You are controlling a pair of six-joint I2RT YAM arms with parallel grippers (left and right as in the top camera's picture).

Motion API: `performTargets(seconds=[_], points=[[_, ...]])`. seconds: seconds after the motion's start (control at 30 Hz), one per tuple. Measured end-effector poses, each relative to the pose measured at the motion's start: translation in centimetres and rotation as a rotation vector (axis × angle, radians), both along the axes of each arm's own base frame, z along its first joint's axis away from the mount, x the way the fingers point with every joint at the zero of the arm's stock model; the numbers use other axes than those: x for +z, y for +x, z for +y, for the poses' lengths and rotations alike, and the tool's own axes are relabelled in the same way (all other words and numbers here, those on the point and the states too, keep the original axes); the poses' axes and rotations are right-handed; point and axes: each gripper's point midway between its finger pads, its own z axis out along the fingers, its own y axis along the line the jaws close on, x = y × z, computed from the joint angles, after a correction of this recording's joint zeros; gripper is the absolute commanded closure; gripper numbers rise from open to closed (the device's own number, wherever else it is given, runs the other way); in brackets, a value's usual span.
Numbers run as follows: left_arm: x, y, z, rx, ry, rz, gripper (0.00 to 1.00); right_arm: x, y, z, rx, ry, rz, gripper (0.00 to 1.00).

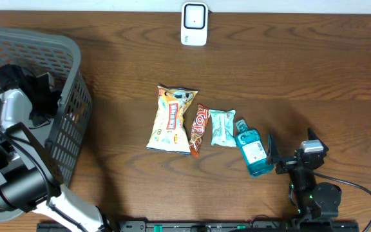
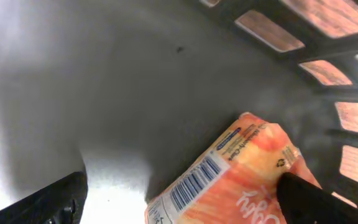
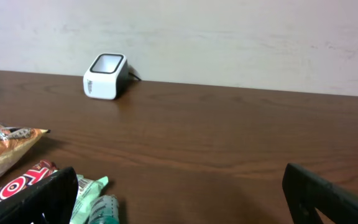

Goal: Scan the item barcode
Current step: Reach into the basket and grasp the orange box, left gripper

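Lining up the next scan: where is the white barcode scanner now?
Overhead, the white box-shaped scanner stands at the wooden table's far edge, centre, beyond the snack row.

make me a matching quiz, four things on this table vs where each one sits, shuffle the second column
Things:
1. white scanner
2. blue bottle
3. orange packet
4. yellow snack bag

Places:
a. inside the grey basket
b. right end of the row of items
c. far edge of the table, alone
d. left end of the row of items

Pairs: 1-c, 2-b, 3-a, 4-d
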Motion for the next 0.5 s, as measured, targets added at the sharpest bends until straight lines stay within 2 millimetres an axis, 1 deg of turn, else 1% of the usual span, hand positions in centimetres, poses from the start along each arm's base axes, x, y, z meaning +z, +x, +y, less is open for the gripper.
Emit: performTargets(seconds=[0.03,0.07,0.1,0.13,0.23,0.27,0.3,0.33,0.5], points=[[0.0,0.1,-0.1,-0.013,0.001,-0.006,0.01,0.0,0.0,0.0,0.000,0.000,0.000,0.01],[0.0,0.1,-0.1,-0.020,0.000,-0.008,0.05,0.0,0.0,0.0,0.000,0.000,0.000,0.01],[0.0,0.1,-0.2,-0.033,-0.001,-0.011,0.15,0.0,0.0,0.0,0.000,0.000,0.000,0.01],[0.0,0.2,-0.2,-0.043,0.000,-0.015,0.29,0.0,0.0,0.0,0.000,0.000,0.000,0.01],[-0.3,0.5,-0.4,-0.059,-0.011,-0.022,0.58,0.0,0.0,0.0,0.000,0.000,0.000,0.01],[-0.3,0.6,-0.5,-0.063,-0.021,-0.026,0.76,0.0,0.0,0.0,0.000,0.000,0.000,0.01],[-0.4,0.6,-0.8,-0.067,-0.039,-0.030,0.87,0.0,0.0,0.0,0.000,0.000,0.000,0.01],[-0.3,0.7,-1.1,-0.071,-0.050,-0.033,0.92,0.0,0.0,0.0,0.000,0.000,0.000,0.01],[-0.1,0.9,-1.3,-0.075,-0.067,-0.046,0.92,0.0,0.0,0.0,0.000,0.000,0.000,0.01]])
